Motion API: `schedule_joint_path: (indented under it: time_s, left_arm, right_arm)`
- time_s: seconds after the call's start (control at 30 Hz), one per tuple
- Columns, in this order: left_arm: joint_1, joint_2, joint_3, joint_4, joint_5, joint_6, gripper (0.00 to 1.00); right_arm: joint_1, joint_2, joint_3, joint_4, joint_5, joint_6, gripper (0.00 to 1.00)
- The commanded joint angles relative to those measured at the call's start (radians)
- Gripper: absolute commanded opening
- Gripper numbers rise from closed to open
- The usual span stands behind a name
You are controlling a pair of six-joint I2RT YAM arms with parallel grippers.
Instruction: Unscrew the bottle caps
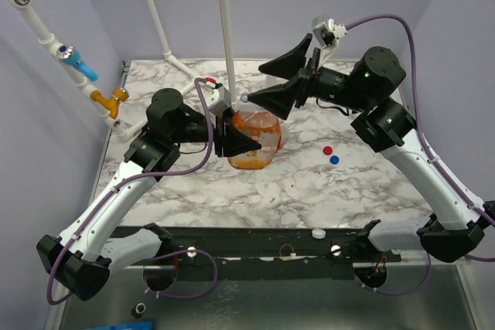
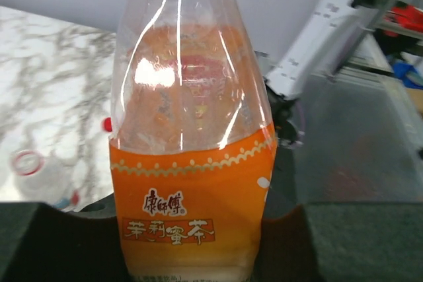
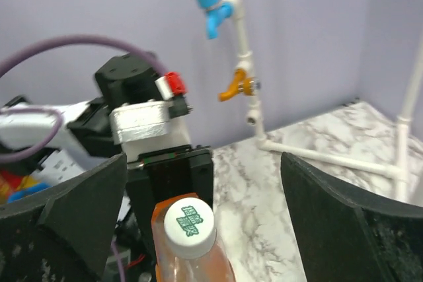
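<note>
My left gripper (image 1: pixel 241 141) is shut on the orange-labelled clear bottle (image 1: pixel 257 141) and holds it tilted over the middle of the marble table. In the left wrist view the bottle (image 2: pixel 192 196) fills the space between the dark fingers (image 2: pixel 360 242). Its white cap (image 3: pixel 190 228), printed with green characters, is on the neck. My right gripper (image 1: pixel 255 83) is open and wide, with the cap low between its fingers (image 3: pixel 353 219), not touching it. A red cap (image 1: pixel 328 149) and a blue cap (image 1: pixel 334 158) lie loose on the table to the right. Another bottle is in view on the table, at the left of the left wrist view.
A white cap (image 1: pixel 318 233) lies on the black front rail (image 1: pixel 255 243). A white pipe frame with a blue valve (image 1: pixel 73 58) and an orange valve (image 1: pixel 112 100) stands at the back left. A vertical white pole (image 1: pixel 224 28) rises just behind the bottle.
</note>
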Motion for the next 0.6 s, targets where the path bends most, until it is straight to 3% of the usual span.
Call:
schedule_joint_path:
  time_s: [0.0,0.3,0.57]
  left_arm:
    - [0.005,0.0,-0.002,-0.03,-0.31,0.139,0.0]
    - [0.005,0.019,-0.007,-0.029,-0.603,0.267,0.0]
    - [0.005,0.025,-0.013,-0.029,-0.636,0.274,0.0]
  right_arm:
    - [-0.001,0.014,0.042,-0.097,0.288,0.0,1.0]
    - [0.024,0.164,0.206,-0.303,0.515,0.037,0.97]
    - [0.052,0.191,0.208,-0.263,0.542,0.05,0.7]
